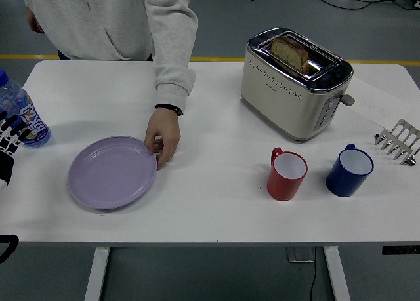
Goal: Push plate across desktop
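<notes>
We find the lilac plate [112, 172] lying flat on the white table [216, 209], in the left half of the surface, nearer the near edge than the far one. A person's hand [163, 134] reaches down from the far side in a grey sleeve [172, 45], fingers curled over the plate's right rim and touching it. The robot's left hand [9, 143] shows only at the left edge of the surface, black-and-white fingers partly cut off; we cannot tell whether they are spread or curled. It is apart from the plate. Just beside that hand, at the left edge, we note a water bottle [21, 115] with a blue label, upright. Toward the far right stands a cream toaster [292, 84] with a bread slice [290, 52] in its slot. In front of it, near the near edge, we log a red mug [286, 175] and a blue mug [350, 170], side by side, apart. A metal rack [398, 140] sits at the right edge.
</notes>
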{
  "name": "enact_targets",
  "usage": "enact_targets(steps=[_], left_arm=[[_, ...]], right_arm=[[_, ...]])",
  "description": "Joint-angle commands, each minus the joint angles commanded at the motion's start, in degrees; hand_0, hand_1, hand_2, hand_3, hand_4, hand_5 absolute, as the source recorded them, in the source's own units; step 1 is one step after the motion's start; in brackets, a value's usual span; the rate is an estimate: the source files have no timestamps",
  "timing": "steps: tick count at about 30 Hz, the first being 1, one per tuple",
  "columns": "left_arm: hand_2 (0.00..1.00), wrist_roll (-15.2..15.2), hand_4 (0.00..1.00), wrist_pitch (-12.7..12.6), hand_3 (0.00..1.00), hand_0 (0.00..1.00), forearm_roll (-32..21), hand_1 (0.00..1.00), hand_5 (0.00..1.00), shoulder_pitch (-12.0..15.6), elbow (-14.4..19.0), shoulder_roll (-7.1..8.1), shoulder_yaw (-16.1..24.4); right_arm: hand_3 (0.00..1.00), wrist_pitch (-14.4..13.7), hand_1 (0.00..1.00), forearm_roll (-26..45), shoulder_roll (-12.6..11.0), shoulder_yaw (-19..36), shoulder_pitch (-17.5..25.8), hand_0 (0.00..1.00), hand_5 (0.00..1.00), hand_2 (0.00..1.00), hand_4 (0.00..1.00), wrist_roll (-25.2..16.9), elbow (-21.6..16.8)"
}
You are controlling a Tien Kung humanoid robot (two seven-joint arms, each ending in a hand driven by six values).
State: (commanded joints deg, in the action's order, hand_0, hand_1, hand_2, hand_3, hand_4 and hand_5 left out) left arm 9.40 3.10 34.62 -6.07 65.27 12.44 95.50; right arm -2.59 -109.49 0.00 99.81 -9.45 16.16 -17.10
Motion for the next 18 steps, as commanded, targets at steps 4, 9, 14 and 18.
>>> enact_targets(steps=[4,9,14,18], left_arm=[[0.651,0.0,0.548,0.02,0.599,0.634,-0.01,0.658,0.998,-0.05,0.01,0.03,0.02],[0.651,0.0,0.548,0.01,0.599,0.634,0.0,0.658,0.998,-0.07,0.0,0.02,0.07],[0.652,-0.03,0.549,0.0,0.6,0.634,0.07,0.658,0.998,-0.16,-0.01,-0.03,0.02],[0.65,0.0,0.549,-0.03,0.6,0.634,0.08,0.658,0.998,-0.23,-0.06,-0.08,0.15]], right_arm=[[0.664,0.0,0.624,-0.04,0.0,0.04,-0.08,0.605,0.503,0.722,0.209,-0.03,0.0],[0.664,0.0,0.624,-0.13,0.0,0.11,-0.13,0.605,0.503,0.722,0.209,-0.04,0.0],[0.662,0.04,0.623,-0.33,0.0,0.22,-0.2,0.605,0.503,0.722,0.207,-0.04,0.0],[0.662,0.05,0.622,-0.38,0.0,0.23,-0.27,0.604,0.504,0.722,0.207,-0.02,-0.01]])
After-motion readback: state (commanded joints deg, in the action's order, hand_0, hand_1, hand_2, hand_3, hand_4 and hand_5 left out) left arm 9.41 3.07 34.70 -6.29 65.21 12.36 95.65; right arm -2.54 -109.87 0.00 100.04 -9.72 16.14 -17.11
